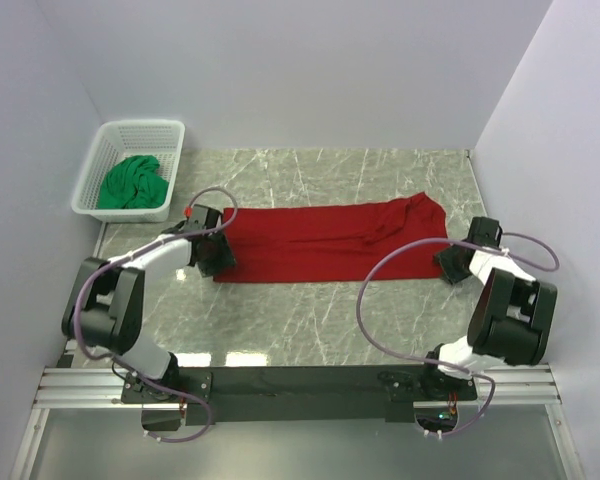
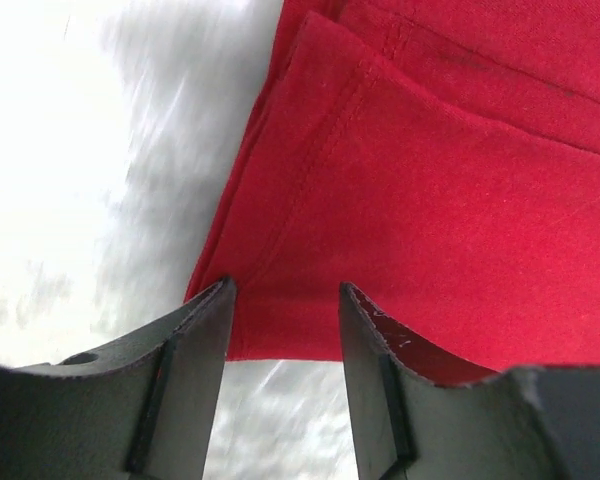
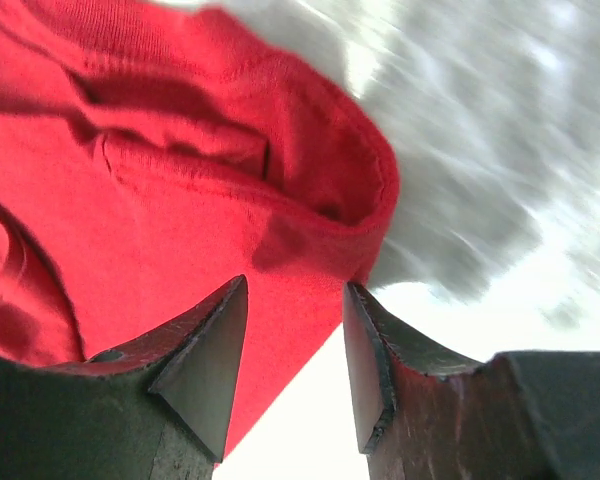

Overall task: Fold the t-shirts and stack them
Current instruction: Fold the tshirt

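Observation:
The deep red t-shirt [image 1: 325, 240] lies folded into a long band across the middle of the marble table. My left gripper [image 1: 212, 256] is open over the band's left near corner; in the left wrist view its jaws [image 2: 285, 300] straddle the red hem edge [image 2: 280, 340]. My right gripper [image 1: 450, 262] is open at the band's right end; in the right wrist view its jaws [image 3: 295, 300] straddle the bunched red edge [image 3: 280, 250]. The bright green t-shirt [image 1: 135, 183] lies crumpled in the white lattice basket [image 1: 110, 140] at the back left.
The basket stands against the left wall at the table's back left corner. White walls close in the table at the back, left and right. A metal rail [image 1: 300, 385] with both arm bases runs along the near edge.

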### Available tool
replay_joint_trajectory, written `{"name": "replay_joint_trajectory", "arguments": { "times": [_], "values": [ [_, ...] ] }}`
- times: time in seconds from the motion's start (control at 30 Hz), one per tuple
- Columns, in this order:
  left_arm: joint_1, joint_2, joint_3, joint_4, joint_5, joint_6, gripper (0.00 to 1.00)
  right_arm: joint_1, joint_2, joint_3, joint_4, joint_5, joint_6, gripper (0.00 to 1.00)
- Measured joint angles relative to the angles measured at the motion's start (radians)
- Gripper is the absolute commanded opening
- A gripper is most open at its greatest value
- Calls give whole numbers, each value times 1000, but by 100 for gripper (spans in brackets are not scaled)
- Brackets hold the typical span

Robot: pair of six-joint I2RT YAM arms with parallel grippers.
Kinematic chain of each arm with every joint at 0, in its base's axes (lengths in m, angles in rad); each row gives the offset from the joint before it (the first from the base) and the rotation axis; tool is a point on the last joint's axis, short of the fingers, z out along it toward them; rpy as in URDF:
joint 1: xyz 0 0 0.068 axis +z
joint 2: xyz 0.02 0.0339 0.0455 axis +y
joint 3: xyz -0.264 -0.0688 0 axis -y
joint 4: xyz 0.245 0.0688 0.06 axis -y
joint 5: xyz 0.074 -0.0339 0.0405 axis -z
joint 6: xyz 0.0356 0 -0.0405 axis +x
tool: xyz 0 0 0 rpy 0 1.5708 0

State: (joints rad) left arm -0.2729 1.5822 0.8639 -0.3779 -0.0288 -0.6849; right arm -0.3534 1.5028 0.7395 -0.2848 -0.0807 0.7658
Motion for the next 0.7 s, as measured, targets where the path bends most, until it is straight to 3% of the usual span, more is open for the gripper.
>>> {"name": "replay_joint_trajectory", "arguments": {
  "times": [0.1,0.23,0.33,0.5,0.7],
  "values": [
    [0,-64,-49,-33,7,-9,61,-14,-69,-43,-49,22,-2,51],
    [6,-140,-71,-116,-2,-4,83,-8,-158,-60,-101,48,-5,52],
    [11,-208,-67,-140,-18,7,90,46,-230,-54,-87,49,-3,52],
    [11,-316,-50,-127,-72,38,89,211,-227,37,-59,24,4,50],
    [23,-357,-62,-55,-122,84,87,393,-38,222,-7,9,15,48]
  ]
}}
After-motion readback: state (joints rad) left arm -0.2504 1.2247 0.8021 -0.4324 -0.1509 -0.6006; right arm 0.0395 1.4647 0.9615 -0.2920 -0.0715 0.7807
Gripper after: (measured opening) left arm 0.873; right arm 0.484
